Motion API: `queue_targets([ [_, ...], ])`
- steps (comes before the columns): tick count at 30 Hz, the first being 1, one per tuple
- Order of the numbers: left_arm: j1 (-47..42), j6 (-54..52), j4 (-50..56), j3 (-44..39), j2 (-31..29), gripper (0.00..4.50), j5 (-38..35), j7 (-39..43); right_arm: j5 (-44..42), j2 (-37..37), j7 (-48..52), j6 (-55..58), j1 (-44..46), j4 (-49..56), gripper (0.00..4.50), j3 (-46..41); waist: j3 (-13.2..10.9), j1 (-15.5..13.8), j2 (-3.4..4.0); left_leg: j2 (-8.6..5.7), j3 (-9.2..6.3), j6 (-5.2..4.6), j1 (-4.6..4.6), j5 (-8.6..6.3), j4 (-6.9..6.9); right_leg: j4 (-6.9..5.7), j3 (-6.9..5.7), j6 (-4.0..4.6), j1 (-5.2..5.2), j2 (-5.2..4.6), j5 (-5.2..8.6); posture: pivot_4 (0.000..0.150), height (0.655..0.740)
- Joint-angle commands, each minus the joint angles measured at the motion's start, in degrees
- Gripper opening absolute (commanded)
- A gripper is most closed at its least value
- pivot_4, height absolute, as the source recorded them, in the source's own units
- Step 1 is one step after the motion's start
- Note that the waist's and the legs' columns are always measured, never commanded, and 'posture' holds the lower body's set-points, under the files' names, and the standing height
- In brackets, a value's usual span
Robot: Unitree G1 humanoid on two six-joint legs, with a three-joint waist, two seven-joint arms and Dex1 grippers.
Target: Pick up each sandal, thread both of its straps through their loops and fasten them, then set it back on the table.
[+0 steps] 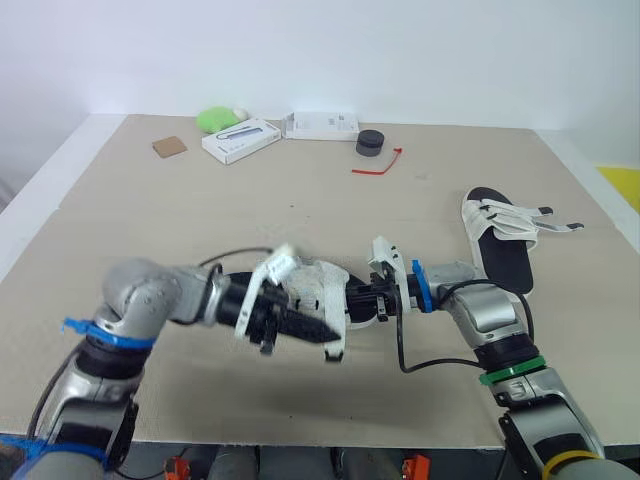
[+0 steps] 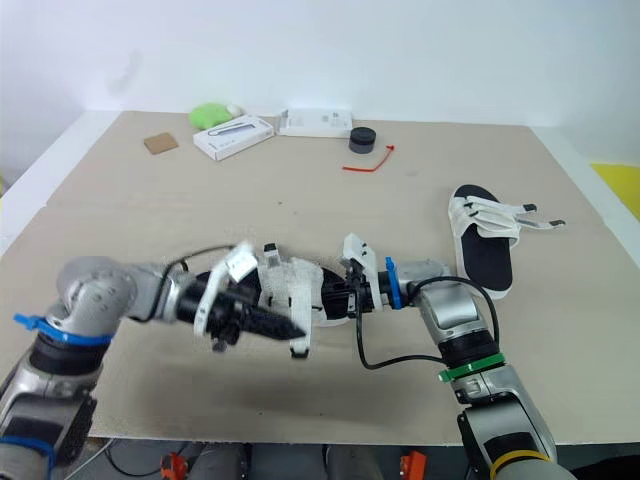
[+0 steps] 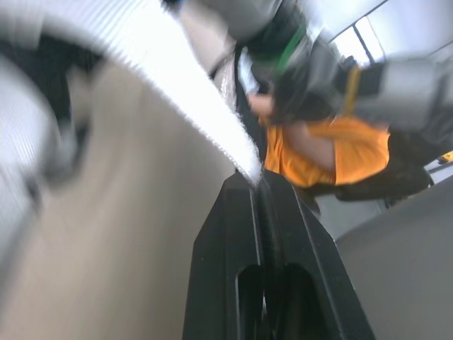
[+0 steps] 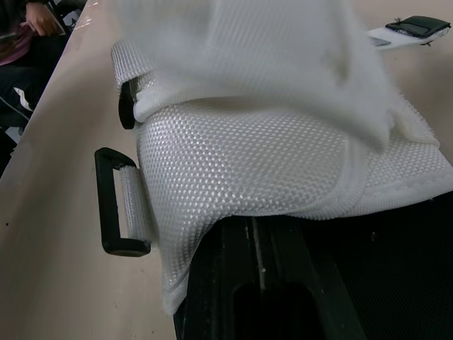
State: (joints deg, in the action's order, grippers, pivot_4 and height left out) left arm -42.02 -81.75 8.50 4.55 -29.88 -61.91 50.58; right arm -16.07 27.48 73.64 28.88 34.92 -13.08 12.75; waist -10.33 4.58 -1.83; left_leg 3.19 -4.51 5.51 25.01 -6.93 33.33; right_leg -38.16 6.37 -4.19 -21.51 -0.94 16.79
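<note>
The left pincer is clenched on the white strap, drawing it out for threading. The sandal sits low over the surface, steadied by the right pincer grasping its edge. A second sandal lies far right, straps loose.

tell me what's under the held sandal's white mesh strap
Black fingers of the right claw and the black footbed show under the white mesh strap; the fingertips are covered.

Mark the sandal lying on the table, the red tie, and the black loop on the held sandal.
sandal on the table [image 1: 507, 258], left eye view, on its black footbed.
red tie [image 1: 372, 170], left eye view, mid-length.
black loop [image 4: 105, 202], right wrist view, on its outer bar.
</note>
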Motion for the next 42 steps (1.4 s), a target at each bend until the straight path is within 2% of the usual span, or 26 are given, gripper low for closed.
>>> queue_targets([
  [1,-5.89,-2.06,-9.90,-4.13,2.93,0.09,-0.51,-1.88,1.74,0.05,-1.26,0.40,-0.58,-2.70,0.00,1.52,0.00,-0.02,0.00,0.00,0.00,0.00,0.00,0.00,0.00,0.00,0.00,0.00,0.00,0.00,0.00,0.150,0.7400],
  [4,-11.07,-1.80,-20.77,-4.80,5.40,0.09,3.33,-3.96,1.75,-0.36,-1.57,0.12,-0.50,-2.93,0.00,1.55,0.00,0.18,0.00,0.00,-0.03,-0.02,0.00,0.02,0.01,-0.01,0.00,-0.06,-0.02,0.03,-0.06,0.150,0.7400],
  [14,-11.43,3.40,-25.59,3.74,5.15,0.09,12.24,3.33,1.37,-0.03,-2.24,0.43,-2.09,-1.37,0.00,1.25,0.00,0.46,0.01,0.00,-0.06,-0.01,0.02,0.01,-0.04,-0.01,-0.01,-0.30,-0.01,0.05,-0.20,0.150,0.7400],
  [29,-8.91,3.31,-20.91,6.95,4.18,0.09,15.77,7.15,1.28,-0.46,-2.44,0.66,-1.93,-1.53,0.00,1.28,0.00,0.47,0.01,0.00,-0.07,-0.01,0.03,0.01,-0.05,-0.01,0.00,-0.30,-0.01,0.05,-0.20,0.150,0.7400],
  [36,-9.58,-1.26,-20.12,2.80,7.05,0.09,13.74,4.42,1.19,-0.56,-2.31,0.59,-1.56,-1.83,0.00,1.26,0.00,0.45,0.01,0.01,-0.07,-0.01,0.04,0.01,-0.04,-0.01,0.00,-0.31,0.00,0.05,-0.20,0.150,0.7400],
  [42,-4.86,1.13,-14.02,8.77,4.14,0.09,16.65,5.37,1.08,-0.79,-2.57,0.68,-1.44,-1.84,0.00,1.10,0.00,0.59,0.01,0.01,-0.07,-0.01,0.02,0.01,-0.04,-0.01,0.00,-0.31,0.00,0.05,-0.20,0.150,0.7400],
])
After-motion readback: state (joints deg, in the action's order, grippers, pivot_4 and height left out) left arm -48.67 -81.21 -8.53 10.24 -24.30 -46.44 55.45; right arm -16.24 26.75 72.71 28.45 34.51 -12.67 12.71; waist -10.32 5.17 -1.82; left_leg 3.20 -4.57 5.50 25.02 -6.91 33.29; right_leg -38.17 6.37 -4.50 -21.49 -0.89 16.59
